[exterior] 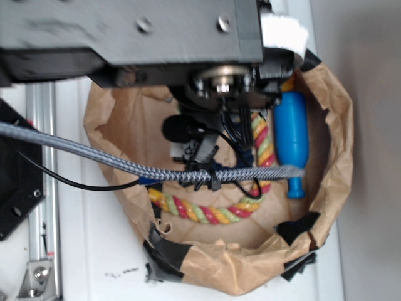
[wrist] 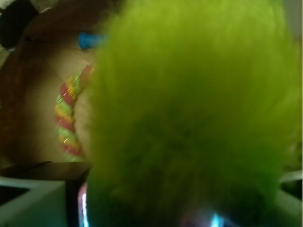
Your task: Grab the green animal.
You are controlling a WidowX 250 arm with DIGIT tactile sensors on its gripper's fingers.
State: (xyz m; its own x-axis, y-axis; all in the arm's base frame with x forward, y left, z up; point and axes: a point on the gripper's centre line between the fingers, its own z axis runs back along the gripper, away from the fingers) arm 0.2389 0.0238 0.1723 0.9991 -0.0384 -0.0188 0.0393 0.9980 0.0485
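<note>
A: Nearest the wrist lens is the green animal (wrist: 194, 113). Its lime fur fills most of that view, out of focus, and it sits right against the camera.

B: Gripper state?

A: Most likely closed on the green animal. The fingers show at the lower left and lower right of the wrist view, on either side of the fur. In the exterior view the arm (exterior: 156, 37) hangs over the container and hides both the gripper and the toy.

B: Container?

A: A brown paper bag (exterior: 332, 125), open at the top with its rim rolled down and crumpled. Patches of black tape (exterior: 166, 248) sit along the near rim. It stands on a white table (exterior: 94, 251).

B: Contents?

A: A braided rope (exterior: 207, 213) in pink, yellow and green lies curved along the bag floor, running up towards the arm. A blue bottle (exterior: 292, 135) lies on its side just beside the rope's upper stretch, near the right wall of the bag. In the wrist view the rope and a bit of the bottle's blue end show to the left of the fur, both on the brown paper.

B: Anything else?

A: A grey braided cable (exterior: 125, 164) crosses above the bag opening from the left.
</note>
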